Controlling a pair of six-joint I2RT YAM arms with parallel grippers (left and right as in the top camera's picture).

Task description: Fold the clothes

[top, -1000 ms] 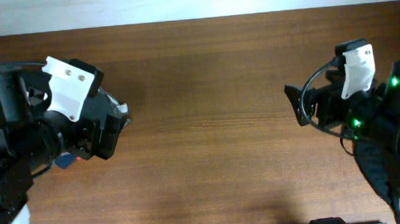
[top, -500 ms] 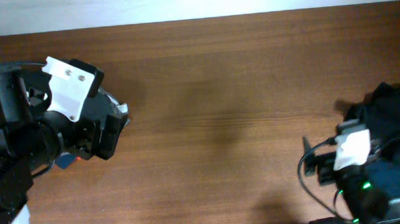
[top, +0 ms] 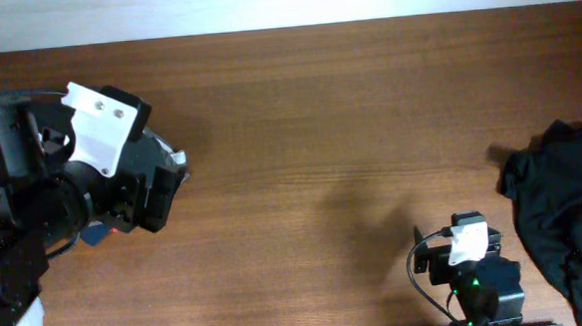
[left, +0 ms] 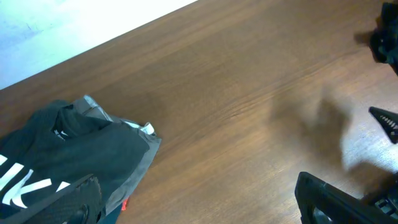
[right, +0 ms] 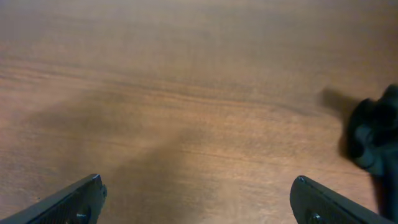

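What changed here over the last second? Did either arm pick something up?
The right arm swung from the far right of the brown wooden table down to the bottom edge of the overhead view. That uncovered the crumpled pile of dark fabric clothes it had been hiding. The right claw is open and empty, and nothing was picked up or let go. The left claw, also open, has not moved.

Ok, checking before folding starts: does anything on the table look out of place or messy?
Nothing spilled or damaged; two pieces just lie unfolded: a crumpled dark heap runs past the overhead view's right edge, and a black garment with white lettering lies bunched on the left.
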